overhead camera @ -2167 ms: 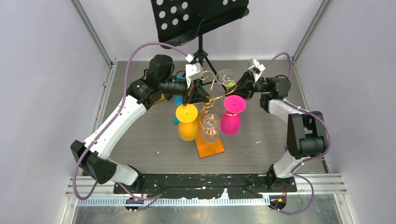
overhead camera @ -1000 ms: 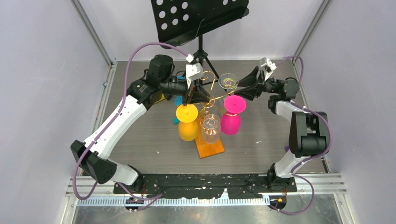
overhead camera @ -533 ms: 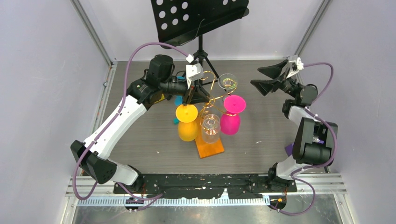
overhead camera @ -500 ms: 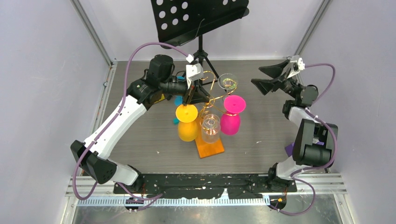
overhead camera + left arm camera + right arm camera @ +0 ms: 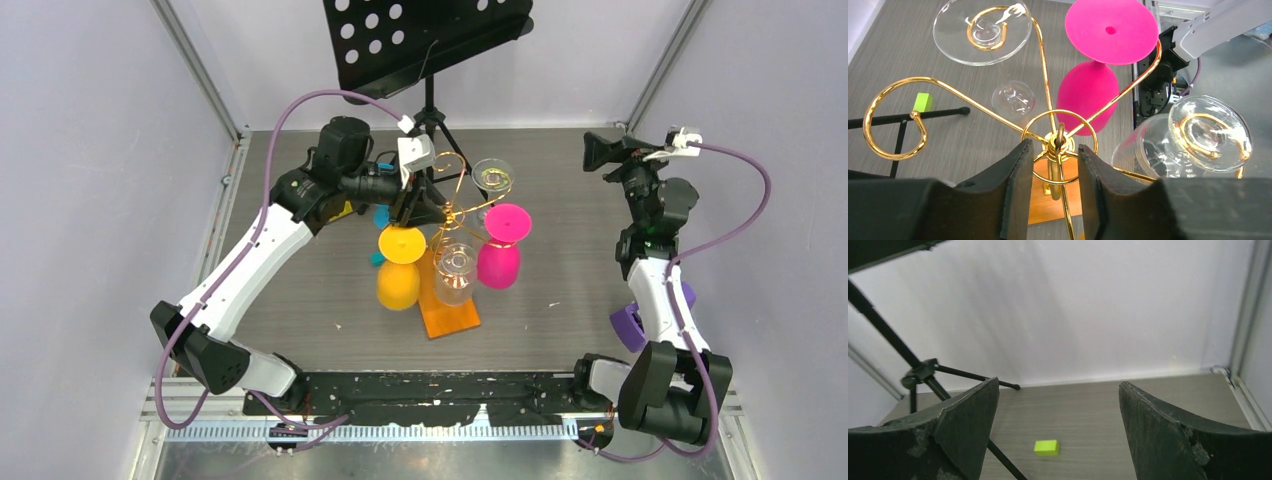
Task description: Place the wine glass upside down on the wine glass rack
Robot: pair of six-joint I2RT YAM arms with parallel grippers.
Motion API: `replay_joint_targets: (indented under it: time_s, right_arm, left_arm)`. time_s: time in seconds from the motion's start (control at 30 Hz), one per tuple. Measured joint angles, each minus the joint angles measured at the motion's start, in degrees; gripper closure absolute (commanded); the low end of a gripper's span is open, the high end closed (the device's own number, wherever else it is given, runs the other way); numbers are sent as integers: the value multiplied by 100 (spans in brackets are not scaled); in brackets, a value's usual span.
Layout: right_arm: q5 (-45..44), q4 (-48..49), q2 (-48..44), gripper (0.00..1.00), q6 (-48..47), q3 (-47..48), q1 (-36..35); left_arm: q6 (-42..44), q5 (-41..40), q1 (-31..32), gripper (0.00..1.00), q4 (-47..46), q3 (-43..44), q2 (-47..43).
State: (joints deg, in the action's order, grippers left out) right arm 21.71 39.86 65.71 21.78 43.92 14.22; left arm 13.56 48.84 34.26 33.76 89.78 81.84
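Well, the wine glass [image 5: 491, 175] hangs bowl-down by its foot in a rear loop of the wine glass rack [image 5: 455, 316], so my worry is losing it again. The left gripper [image 5: 1055, 150] has its jaws narrow, one either side of the gold stem by the top ring; I cannot tell whether they actually pinch it. If that arm pulls away crooked, a finger could hook the ring or a curled arm and rock the light stand. Each loop is open at one end, so a swinging foot could slide out and drop to the table [image 5: 560, 260]. The yellow glass [image 5: 399, 265] looks blurred at the bowl, which I take for sway, and it hangs just beside the front clear glass [image 5: 453, 272]. The right gripper [image 5: 1057, 385], jaws wide and empty, faces the back wall, well apart from the rack and too far off to steady anything.
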Motion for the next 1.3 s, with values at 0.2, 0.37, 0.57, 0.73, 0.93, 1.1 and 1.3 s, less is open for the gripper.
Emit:
replay_joint_targets:
  time_s: [0.2,0.37,0.57,0.73,0.93,1.1,1.3]
  right_arm:
    - [-518,-1078,-52,5,-146,136,0]
    - [-688,-1856,173,5,72,671,0]
    - [-715,-2404,396,5,452,944,31]
    - [-4,-2243,584,4,1051,918,361]
    - [1401,-129,1622,4,2907,625,1088]
    - [1641,-22,2017,5,3316,498,1126]
    - [-610,-3130,1174,5,577,1923,-400]
  left_arm:
    - [-101,-157,0,55,-24,72,0]
    - [-295,-365,0,44,-186,280,-9]
    - [-597,-765,-15,32,-619,365,-243]
    - [-798,-1141,-74,15,-789,363,-640]
    - [-1113,-1886,-352,2,-1193,-227,-1606]
    - [-1392,-2837,-575,0,-1259,-765,-2367]
    - [-1958,-3969,-1008,1,-1285,-1447,-2907]
